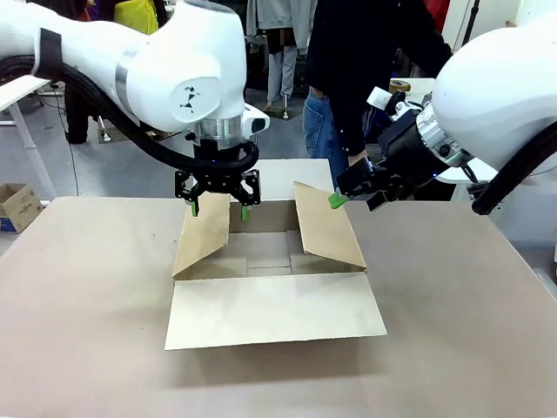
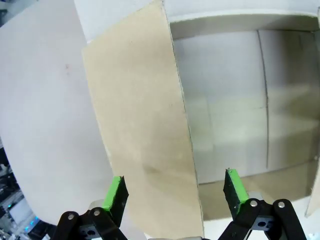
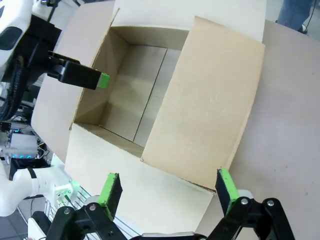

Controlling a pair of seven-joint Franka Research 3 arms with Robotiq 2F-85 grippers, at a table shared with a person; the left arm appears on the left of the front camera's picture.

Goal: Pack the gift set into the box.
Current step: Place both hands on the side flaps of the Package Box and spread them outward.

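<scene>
- The box [image 1: 265, 252] is seen in the middle of the bench [image 1: 87, 305], open at the top, its bare floor shown in the front view.
- Its near flap [image 1: 271, 311] is folded outward and lies almost flat towards the robot. The far flap [image 1: 287, 178] is laid back towards the person [image 1: 348, 52] at the far side.
- The left flap [image 1: 202, 244] and the right flap [image 1: 329, 228] are raised and leaned inward.
- The left pincer [image 1: 219, 210] is held spread wide over the top edge of the left flap, with one finger on the outer side and one on the inner side. Nothing is gripped between them.
- The right pincer [image 1: 357, 200] is likewise spread apart with nothing gripped, at the upper far corner of the right flap. Whether its green pad touches the cardboard cannot be told.
</scene>
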